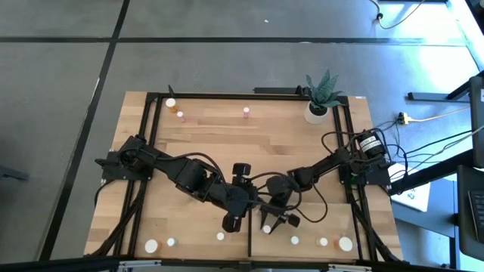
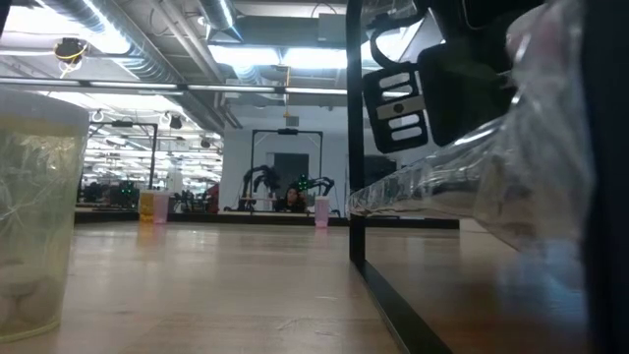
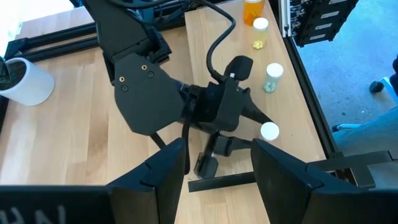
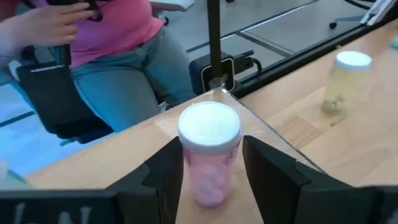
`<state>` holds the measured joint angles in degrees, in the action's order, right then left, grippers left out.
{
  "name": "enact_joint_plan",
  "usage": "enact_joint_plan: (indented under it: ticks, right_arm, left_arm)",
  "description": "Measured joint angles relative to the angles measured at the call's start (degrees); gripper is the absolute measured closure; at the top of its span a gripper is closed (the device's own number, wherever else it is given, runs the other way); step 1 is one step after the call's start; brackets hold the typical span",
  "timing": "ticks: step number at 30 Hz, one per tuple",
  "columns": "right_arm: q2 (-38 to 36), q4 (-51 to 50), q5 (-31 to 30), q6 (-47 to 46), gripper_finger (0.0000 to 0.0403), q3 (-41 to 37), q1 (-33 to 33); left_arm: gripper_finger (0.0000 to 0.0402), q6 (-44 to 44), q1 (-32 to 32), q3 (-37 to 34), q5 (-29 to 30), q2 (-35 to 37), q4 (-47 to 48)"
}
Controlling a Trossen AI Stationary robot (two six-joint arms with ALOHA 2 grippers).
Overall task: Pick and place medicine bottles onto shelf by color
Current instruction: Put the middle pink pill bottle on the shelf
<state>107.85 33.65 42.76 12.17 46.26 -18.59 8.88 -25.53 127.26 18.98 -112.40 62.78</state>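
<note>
My right gripper (image 1: 270,225) is shut on a small pink bottle with a white cap (image 4: 208,174) near the table's front edge, at the left edge of the light-wood shelf (image 1: 318,219). My left gripper (image 1: 231,224) hovers open just left of it and holds nothing. In the left wrist view the bottle's cap (image 3: 268,130) shows at the right gripper's tips. More bottles stand upright on their bases along the near edge (image 1: 220,236), (image 1: 295,240), (image 1: 323,242). Others stand at the far left (image 1: 171,103) and far middle (image 1: 246,112). My right gripper pinches the pink bottle's body just below the cap (image 4: 186,168) between its two fingers, one on each side. The fingers come from the table's far side, slanting slightly down. The bottle is upright. I cannot tell whether its base rests on the wood.
A white plant pot (image 1: 316,112) stands at the far right. The shelf's dark upright (image 2: 354,138) rises near the front edge, with a clear panel (image 2: 442,187) beside it. A yellowish bottle (image 4: 342,81) stands close by. A seated person (image 4: 118,56) is beyond the near edge.
</note>
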Motion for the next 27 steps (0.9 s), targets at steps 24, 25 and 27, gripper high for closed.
enact_joint_plan:
  ticks: [24, 25, 27]
  right_arm:
    - [0.0, 5.3, 2.5, -7.5, 0.0236, 0.0, 0.1]
    - [0.0, 5.5, 2.5, -7.7, 0.0236, 0.0, 0.1]
    - [0.0, 6.1, 2.5, -8.8, 0.0236, 0.0, 0.1]
  left_arm:
    - [0.0225, 0.2, 0.0, 0.0, 0.0, 0.0, 2.3]
    - [0.0225, 0.2, 0.0, 0.0, 0.0, 0.0, 2.3]
    - [0.0225, 0.2, 0.0, 0.0, 0.0, 0.0, 2.3]
